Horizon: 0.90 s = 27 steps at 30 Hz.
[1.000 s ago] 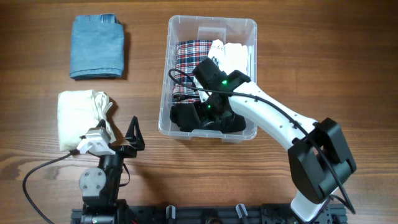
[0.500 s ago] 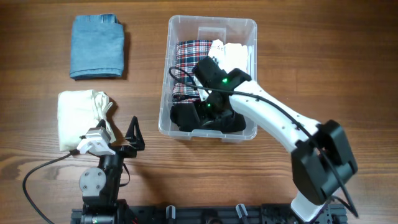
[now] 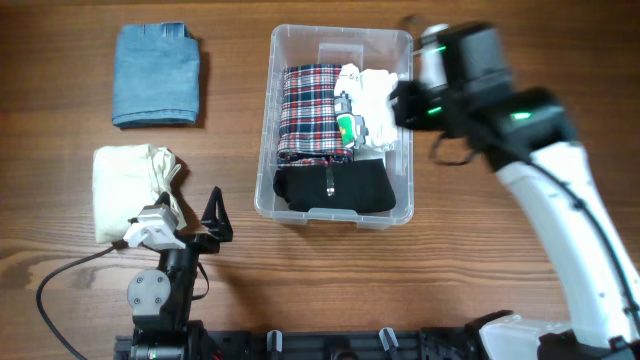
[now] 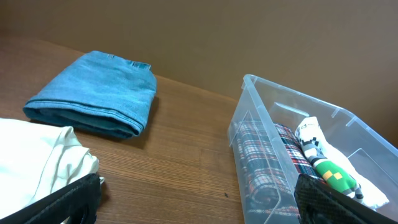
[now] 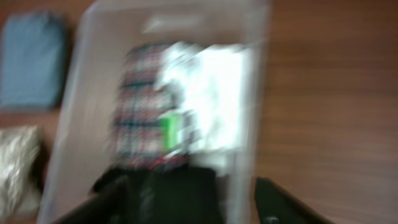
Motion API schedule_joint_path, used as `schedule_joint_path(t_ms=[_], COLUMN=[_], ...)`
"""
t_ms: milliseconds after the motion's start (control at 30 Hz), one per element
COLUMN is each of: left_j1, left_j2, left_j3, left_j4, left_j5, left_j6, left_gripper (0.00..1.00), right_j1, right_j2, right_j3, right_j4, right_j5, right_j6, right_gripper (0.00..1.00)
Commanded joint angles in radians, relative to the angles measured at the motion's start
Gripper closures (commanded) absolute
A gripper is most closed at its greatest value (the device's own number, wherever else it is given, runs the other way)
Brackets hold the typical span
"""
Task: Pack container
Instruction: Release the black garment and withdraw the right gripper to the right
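Brown wood-grain table (image 3: 80, 30), plain tan wall (image 4: 249, 31)

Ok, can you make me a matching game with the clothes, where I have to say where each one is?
Things:
1. blue cloth
2. cream cloth
3. checked cloth
4. black cloth

Places:
A. in the bin, at the end nearest the robot
B. on the table, left of the bin, far side
C. on the table, left of the bin, near side
D. in the bin, far end, on the left

Pairs: 1-B, 2-C, 3-D, 4-A
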Motion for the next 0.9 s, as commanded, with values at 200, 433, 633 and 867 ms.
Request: schedule_joint_path(t_ms=[200,433,633,867], left_j1=[0.007,0.007,0.007,0.008], left_j2=[-0.003,-0.003,-0.003,-0.003], left_j3=[-0.004,-0.004,-0.004,-0.004], left_j4=[-0.005,-0.005,-0.005,-0.005], left_j5=[-0.006,-0.006,-0.006,-0.006], left_j6=[0.005,0.005,0.005,0.005], left_gripper=[0.0,0.0,0.0,0.0], right_j1=[-0.44,-0.633,-0.667,-0.666], right_j2=[-0.01,0.082,0.119,0.119], right_j3=[0.012,0.012,0.012,0.012], right_j4=[-0.006,-0.008,-0.032,-0.031], right_j5=[0.032,0.026,0.026,0.026], right_j6=[0.021,0.021,0.021,0.021], right_gripper=[0.0,0.0,0.0,0.0])
